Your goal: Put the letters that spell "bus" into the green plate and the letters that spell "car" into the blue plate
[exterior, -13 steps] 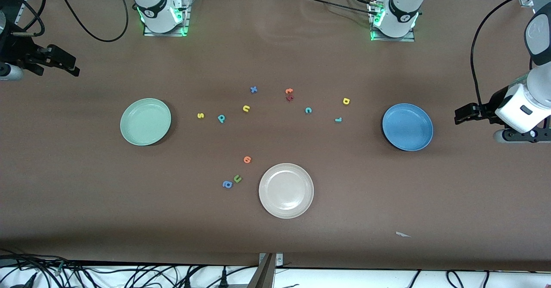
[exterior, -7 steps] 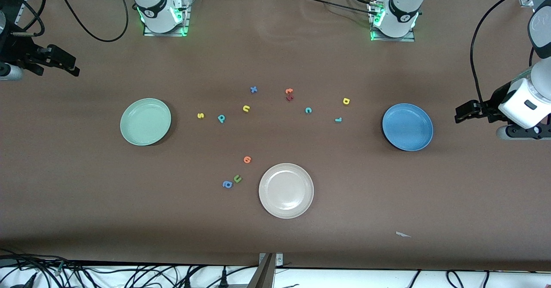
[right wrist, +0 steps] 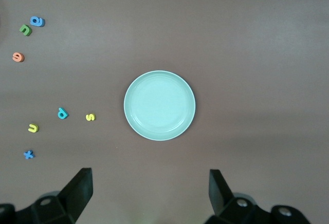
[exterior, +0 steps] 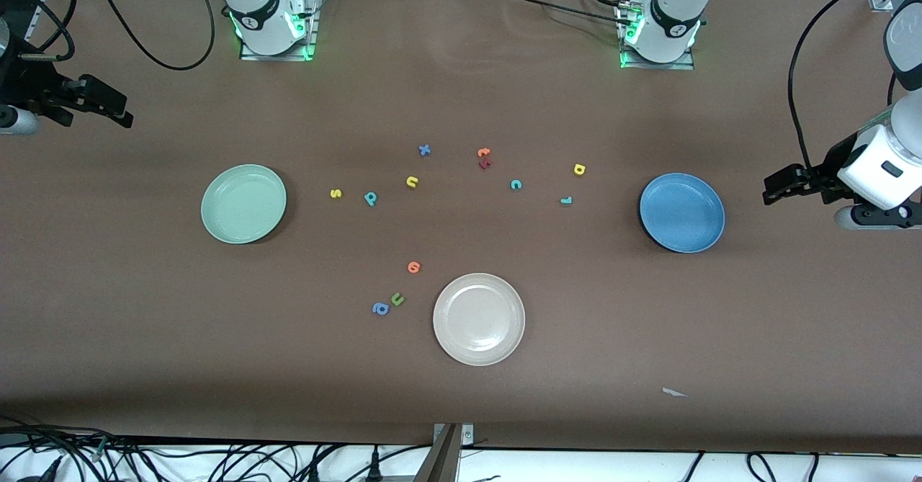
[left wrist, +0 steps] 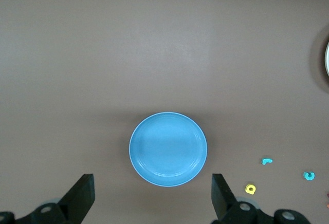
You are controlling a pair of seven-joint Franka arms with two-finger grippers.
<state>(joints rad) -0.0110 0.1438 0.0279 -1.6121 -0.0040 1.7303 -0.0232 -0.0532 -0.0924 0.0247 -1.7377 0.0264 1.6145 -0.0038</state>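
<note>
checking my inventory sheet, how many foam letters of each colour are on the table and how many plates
yellow letters: 3, the s, the u, the a
teal letters: 3, the b, the c, the r
blue letters: 2, the x, the a
orange letters: 2
dark red letter: 1
green letter: 1, the u
plates: 3, green plate, blue plate, cream plate
total: 12 letters, 3 plates, 15 things

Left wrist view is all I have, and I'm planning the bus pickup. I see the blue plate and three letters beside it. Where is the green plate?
Observer: The green plate lies toward the right arm's end of the table, with nothing in it.
Operator: And the bus letters?
Observer: The yellow s, teal b and yellow u lie on the table beside that plate, the s closest to it.
Operator: Is the right arm busy?
Observer: No. The right gripper waits open over the table at its own end, holding nothing.
</note>
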